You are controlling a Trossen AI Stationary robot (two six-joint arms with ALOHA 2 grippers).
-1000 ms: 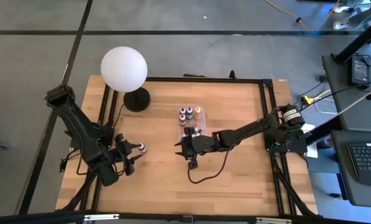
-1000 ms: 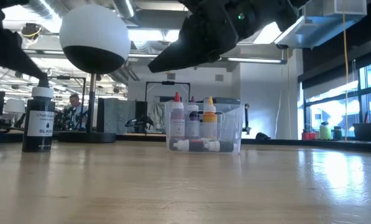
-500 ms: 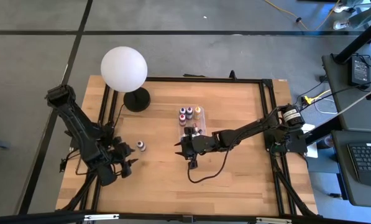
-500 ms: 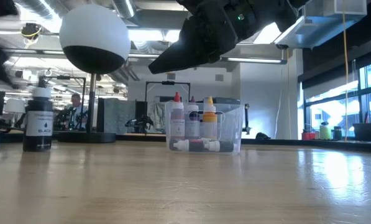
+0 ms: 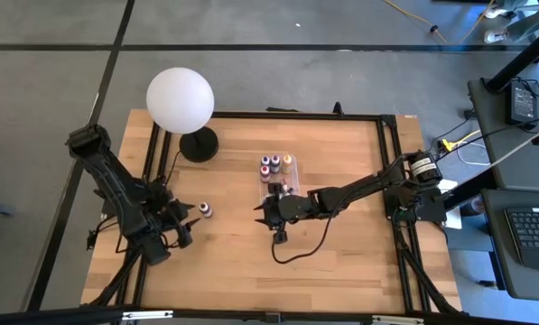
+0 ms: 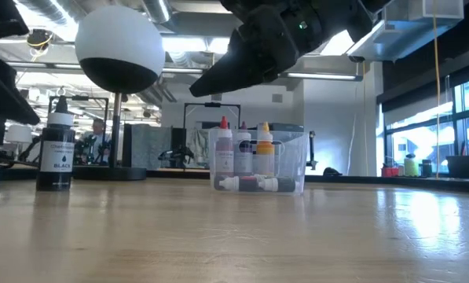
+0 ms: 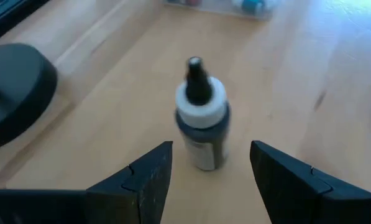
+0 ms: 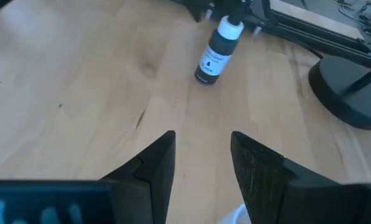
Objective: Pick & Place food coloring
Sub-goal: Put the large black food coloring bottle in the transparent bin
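A black food coloring bottle with a white collar and a dark tip stands upright on its base on the wooden table, also seen in the left wrist view and the low view. My left gripper is open just short of it, touching nothing. Several more bottles stand or lie in a clear plastic box at mid-table. My right gripper hovers open and empty above the table, near the box's near end.
A white globe lamp on a black round base stands at the far left, behind the black bottle. A black frame rail runs round the table. Bare wood lies between the bottle and the box.
My left gripper has drawn back from the black bottle toward the table's left edge and sunk a little, staying open. The bottle stands upright, free of the fingers. My right gripper has kept still.
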